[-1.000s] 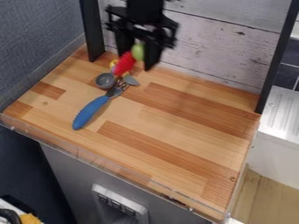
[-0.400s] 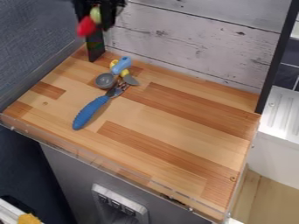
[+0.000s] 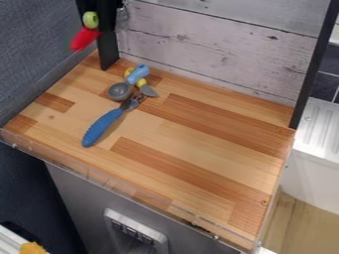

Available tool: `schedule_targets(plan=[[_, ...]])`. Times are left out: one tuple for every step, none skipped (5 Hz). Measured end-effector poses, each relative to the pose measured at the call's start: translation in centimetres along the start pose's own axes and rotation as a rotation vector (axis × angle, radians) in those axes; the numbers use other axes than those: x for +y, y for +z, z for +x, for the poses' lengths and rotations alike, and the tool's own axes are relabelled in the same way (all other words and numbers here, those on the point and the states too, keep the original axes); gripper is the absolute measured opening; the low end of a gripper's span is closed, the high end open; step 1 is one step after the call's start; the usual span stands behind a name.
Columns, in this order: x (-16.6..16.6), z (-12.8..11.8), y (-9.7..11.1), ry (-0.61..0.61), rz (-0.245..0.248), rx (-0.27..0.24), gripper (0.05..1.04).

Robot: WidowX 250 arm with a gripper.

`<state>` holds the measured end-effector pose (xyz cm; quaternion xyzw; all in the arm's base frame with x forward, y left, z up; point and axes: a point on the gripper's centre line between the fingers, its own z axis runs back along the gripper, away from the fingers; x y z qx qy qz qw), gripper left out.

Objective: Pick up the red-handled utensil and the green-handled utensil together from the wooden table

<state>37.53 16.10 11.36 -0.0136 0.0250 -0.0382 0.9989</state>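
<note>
The black gripper (image 3: 99, 20) hangs at the top left, high beside the dark post, shut on a red object with a green end. The red part (image 3: 84, 38) points down to the left, and the green end (image 3: 90, 20) sits by the gripper. Below, on the wooden surface, lie a scoop with a light blue handle (image 3: 138, 74) and grey bowl (image 3: 120, 91), a small yellow-handled tool with a grey blade (image 3: 148, 91), and a fork-like utensil with a thick blue handle (image 3: 102, 127). These three lie close together, their metal parts near each other.
The wooden tabletop (image 3: 198, 144) has a clear raised strip along its front edge. Dark posts (image 3: 311, 64) rise at the back corners, with a whitewashed plank wall (image 3: 212, 49) between them. A blue-grey wall stands left, and a white ribbed unit (image 3: 319, 129) stands right.
The gripper has moved up and to the left with the red and green object, away from the utensils. The light blue handle has come into sight. The utensils on the table have not moved.
</note>
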Motion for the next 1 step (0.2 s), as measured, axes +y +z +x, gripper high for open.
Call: schedule_targets(plan=[[0.25, 0.28, -0.37, 0.031, 0.007, -0.01, 0.461]])
